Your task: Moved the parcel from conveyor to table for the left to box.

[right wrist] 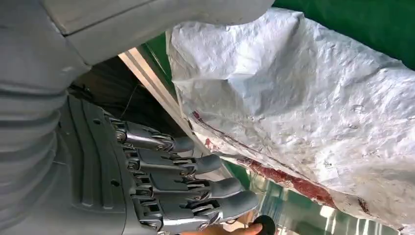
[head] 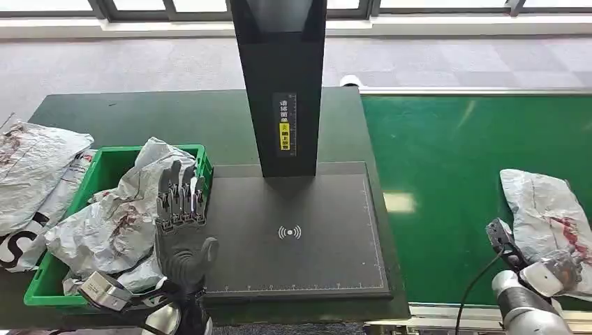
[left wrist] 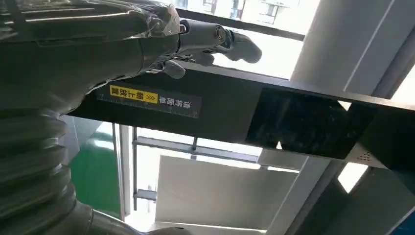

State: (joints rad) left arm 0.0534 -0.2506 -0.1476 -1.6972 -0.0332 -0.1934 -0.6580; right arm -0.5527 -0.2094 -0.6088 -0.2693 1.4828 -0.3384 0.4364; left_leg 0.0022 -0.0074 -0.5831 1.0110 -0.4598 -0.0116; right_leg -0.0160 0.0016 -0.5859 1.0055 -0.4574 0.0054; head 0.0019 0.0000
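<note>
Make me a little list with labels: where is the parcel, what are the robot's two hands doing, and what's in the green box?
parcel: grey crumpled bag lying on the green conveyor, at the right
right hand: right hand near the parcel's edge, fingers stretched out, holding nothing
left hand: left hand raised beside the green box, fingers straight and apart, holding nothing
green box: holds crumpled grey bags
beside the box: more grey bags on the table
table middle: dark scanner pad with a black post, bare

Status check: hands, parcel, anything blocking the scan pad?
Left hand open, raised beside green bin. Right hand open, close by parcel, contact unclear. Parcel on conveyor. Scan pad bare.
</note>
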